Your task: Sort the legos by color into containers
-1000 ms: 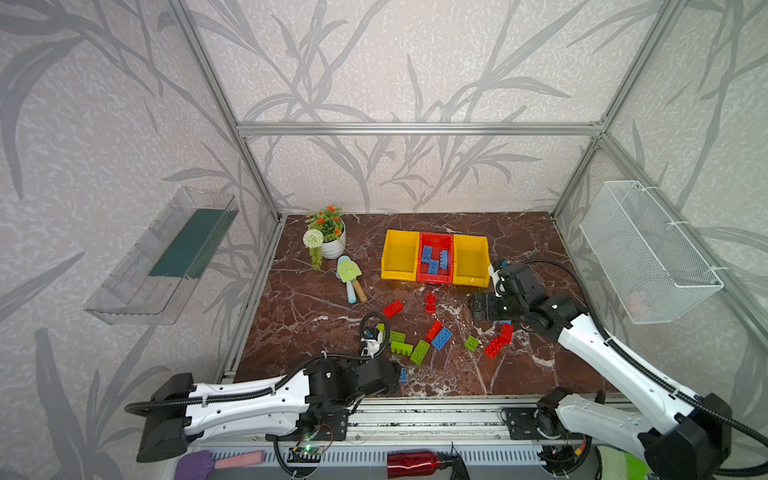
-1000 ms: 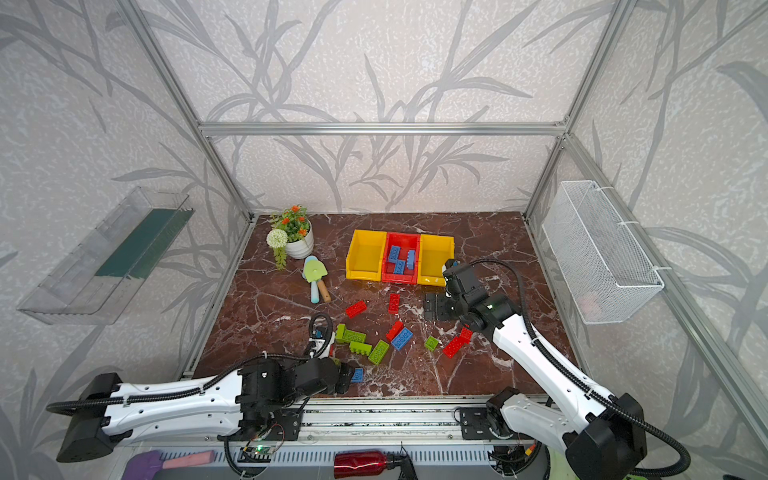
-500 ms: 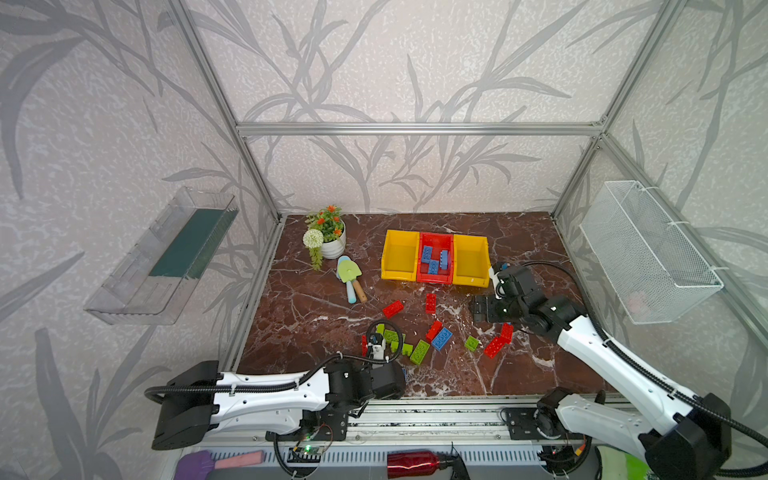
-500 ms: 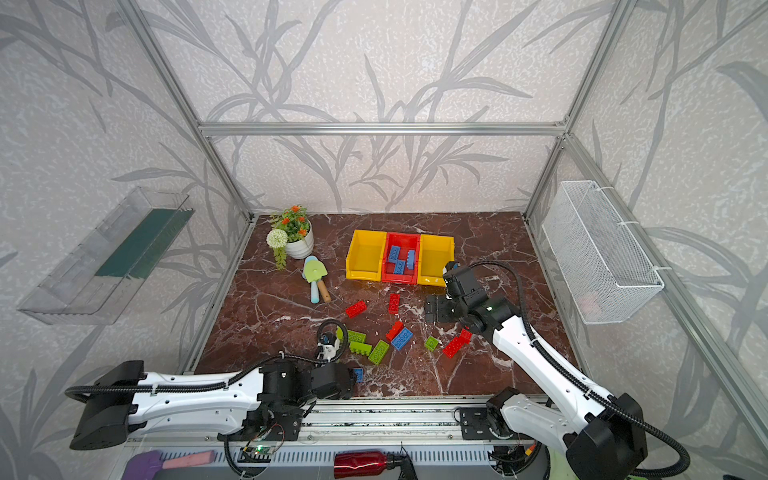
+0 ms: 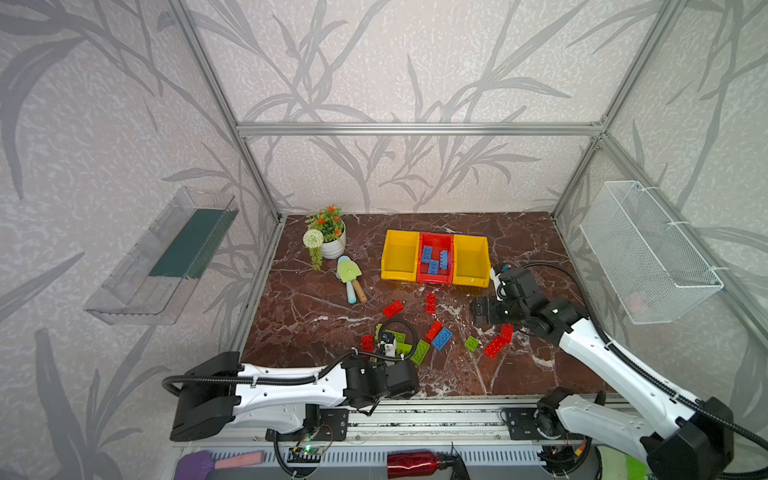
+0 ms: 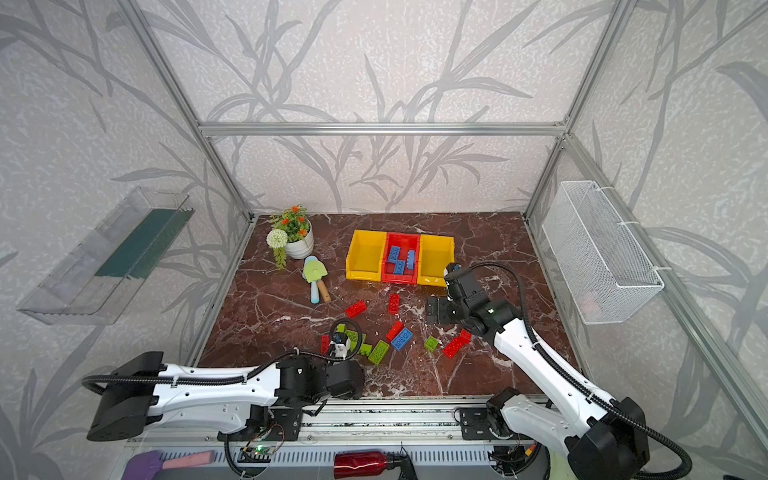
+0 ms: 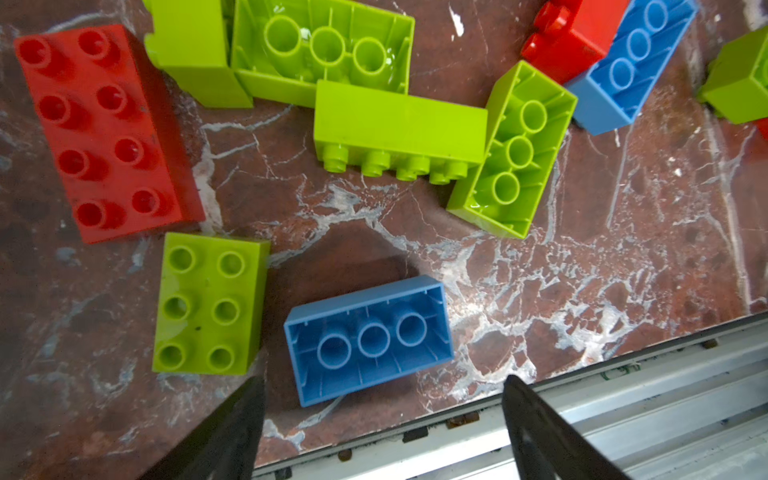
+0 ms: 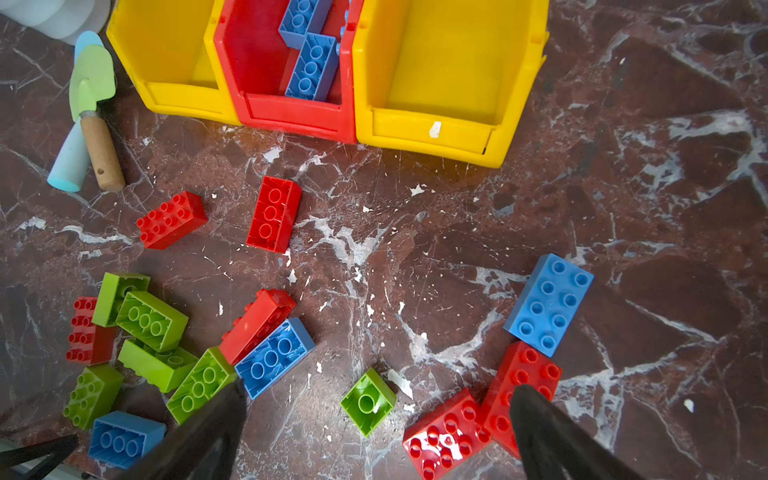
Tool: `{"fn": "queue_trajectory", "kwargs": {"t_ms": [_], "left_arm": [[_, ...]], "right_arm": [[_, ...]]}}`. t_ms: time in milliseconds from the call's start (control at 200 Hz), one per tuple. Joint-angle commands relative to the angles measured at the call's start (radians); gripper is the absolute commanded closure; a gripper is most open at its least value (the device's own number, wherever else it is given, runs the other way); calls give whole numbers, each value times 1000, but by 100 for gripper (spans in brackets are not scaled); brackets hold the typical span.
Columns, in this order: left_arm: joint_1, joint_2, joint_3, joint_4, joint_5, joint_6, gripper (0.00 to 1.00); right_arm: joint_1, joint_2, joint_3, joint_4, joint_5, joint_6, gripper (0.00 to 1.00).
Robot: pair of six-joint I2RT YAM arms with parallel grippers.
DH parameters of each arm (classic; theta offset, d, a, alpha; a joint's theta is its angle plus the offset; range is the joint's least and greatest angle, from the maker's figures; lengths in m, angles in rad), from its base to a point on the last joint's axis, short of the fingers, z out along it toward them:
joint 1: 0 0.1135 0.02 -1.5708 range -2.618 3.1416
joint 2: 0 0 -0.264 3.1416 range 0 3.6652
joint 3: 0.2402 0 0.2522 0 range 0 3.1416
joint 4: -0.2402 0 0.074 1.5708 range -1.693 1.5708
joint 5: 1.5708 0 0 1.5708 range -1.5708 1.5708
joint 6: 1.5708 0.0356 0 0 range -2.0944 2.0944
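Legos (image 5: 440,338) scattered over the surface's front half; some blue ones in the middle red container (image 5: 434,279). Left end effector (image 7: 380,382) open over an upturned blue brick (image 7: 370,338) at the front edge, green brick (image 7: 210,303) just beside. Right end effector (image 8: 378,388) open, apparently empty.

Dark red marble table (image 5: 316,316); three joined bins (image 5: 398,275) at back centre, flower pot (image 5: 334,249) back left, trowel (image 5: 349,273) lying between pot and bins; loose legos (image 5: 420,352) scattered in front of bins: red, green, blue, some upside down, green ones bunched near front edge
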Motion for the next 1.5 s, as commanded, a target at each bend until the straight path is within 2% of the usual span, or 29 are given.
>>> {"fn": "queue_trajectory", "kwargs": {"t_ms": [0,365,955,1085,1234,1339,1494], "left_arm": [[-5,41,44,-59,-28,-47,11],[25,166,81,-29,-20,-16,12],[80,269,56,44,43,4,37],[86,263,60,29,37,7,48],[86,228,116,-68,-2,29,57],[115,184,177,-138,-28,80,59],[224,135,263,-183,-78,199,59]], "right_arm": [[-7,-35,-17,-6,10,-11,1],[-26,-100,-34,-33,8,-17,1],[-57,-124,-64,-27,-13,-23,1],[-59,-126,-66,-28,-16,-23,1],[-61,-132,-57,-35,-16,-25,1],[-62,-140,-50,-44,-15,-26,1],[-68,-157,-52,-52,-13,-23,1]]}}
